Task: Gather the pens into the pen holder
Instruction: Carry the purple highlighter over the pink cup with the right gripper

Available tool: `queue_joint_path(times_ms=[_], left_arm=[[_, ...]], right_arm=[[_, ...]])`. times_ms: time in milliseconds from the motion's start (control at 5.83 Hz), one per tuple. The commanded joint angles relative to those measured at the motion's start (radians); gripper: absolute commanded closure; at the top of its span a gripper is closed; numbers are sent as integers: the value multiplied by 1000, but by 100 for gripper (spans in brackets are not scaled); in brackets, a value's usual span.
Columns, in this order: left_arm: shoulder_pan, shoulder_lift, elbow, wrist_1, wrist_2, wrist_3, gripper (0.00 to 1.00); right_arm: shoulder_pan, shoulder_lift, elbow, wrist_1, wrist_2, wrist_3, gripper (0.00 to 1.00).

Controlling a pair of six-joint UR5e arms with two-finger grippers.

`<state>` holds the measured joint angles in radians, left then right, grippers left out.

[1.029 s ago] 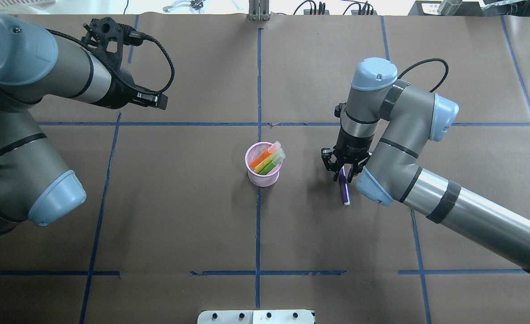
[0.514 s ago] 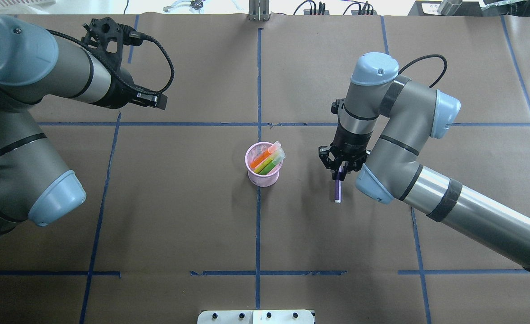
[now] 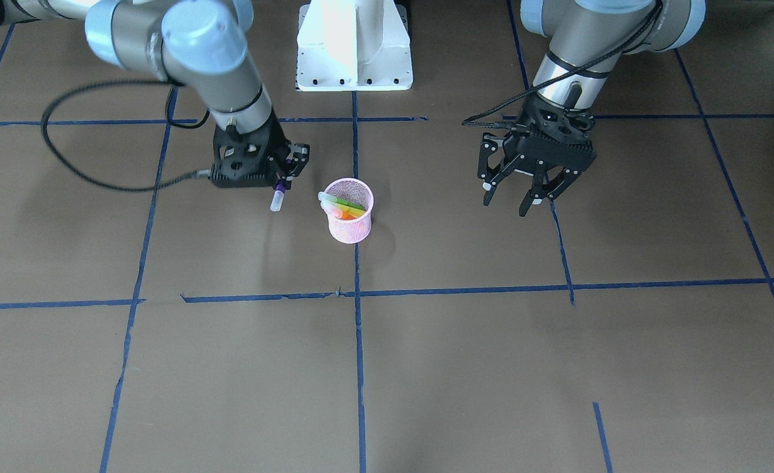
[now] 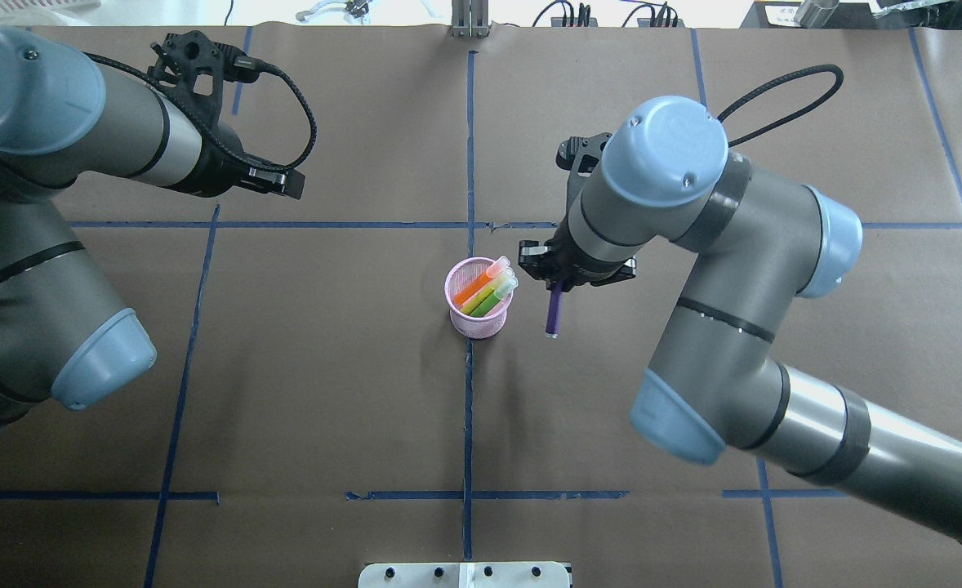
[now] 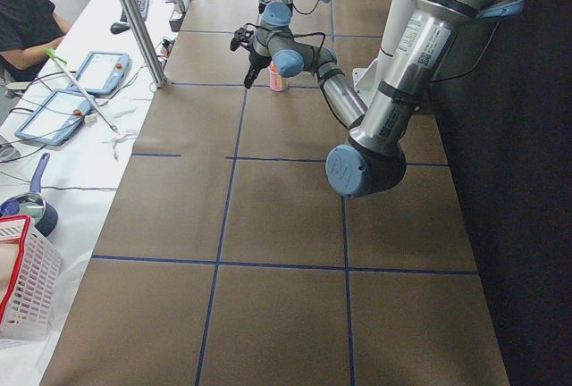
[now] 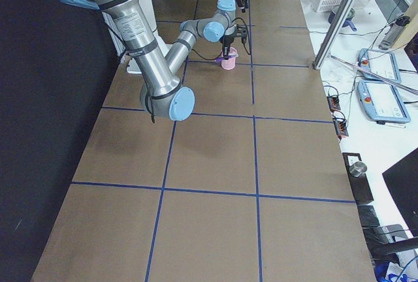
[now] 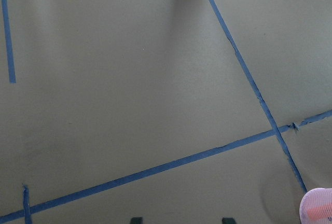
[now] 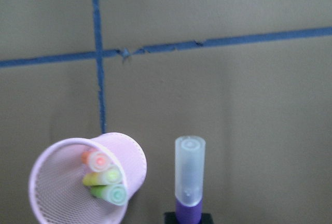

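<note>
The pink mesh pen holder (image 4: pixel 477 327) stands upright at the table's middle; it also shows in the front view (image 3: pixel 349 230) and the right wrist view (image 8: pixel 132 162). An orange pen (image 4: pixel 474 287), a green pen (image 4: pixel 489 304) and a yellow-green one lean inside it. My right gripper (image 4: pixel 561 284) is shut on the purple pen (image 4: pixel 554 314) and holds it off the table, cap end up, just right of the holder (image 3: pixel 276 197). My left gripper (image 3: pixel 525 197) is open and empty, hovering well away at the far left.
Blue tape lines (image 4: pixel 469 408) divide the brown paper-covered table into squares. The white robot base (image 3: pixel 354 52) stands at the near edge. A black cable (image 3: pixel 65 157) loops from my right wrist over the table.
My right gripper has lifted the purple pen off the table and carried it left, close beside the holder. The left arm has not moved.
</note>
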<state>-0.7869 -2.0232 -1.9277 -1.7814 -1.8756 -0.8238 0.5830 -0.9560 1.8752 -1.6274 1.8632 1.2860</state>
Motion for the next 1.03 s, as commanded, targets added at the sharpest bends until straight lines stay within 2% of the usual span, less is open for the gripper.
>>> queue_joint_path(times_ms=[0, 171, 343, 514, 686, 857], left_arm=[[0, 0, 1, -1, 0, 0, 39], [-2, 1, 1, -1, 0, 2, 39], [-2, 1, 0, -1, 0, 2, 39], [-2, 1, -2, 0, 0, 0, 38], [-3, 1, 0, 0, 0, 0, 38], [-3, 1, 0, 2, 0, 0, 37]], right_arm=[[-104, 26, 73, 3, -328, 56, 100], [-191, 26, 67, 3, -524, 55, 100], [-225, 31, 56, 14, -647, 39, 100], [-226, 34, 12, 68, -682, 7, 99], [-235, 77, -78, 120, -746, -34, 99], [-255, 89, -114, 123, -762, -45, 99]])
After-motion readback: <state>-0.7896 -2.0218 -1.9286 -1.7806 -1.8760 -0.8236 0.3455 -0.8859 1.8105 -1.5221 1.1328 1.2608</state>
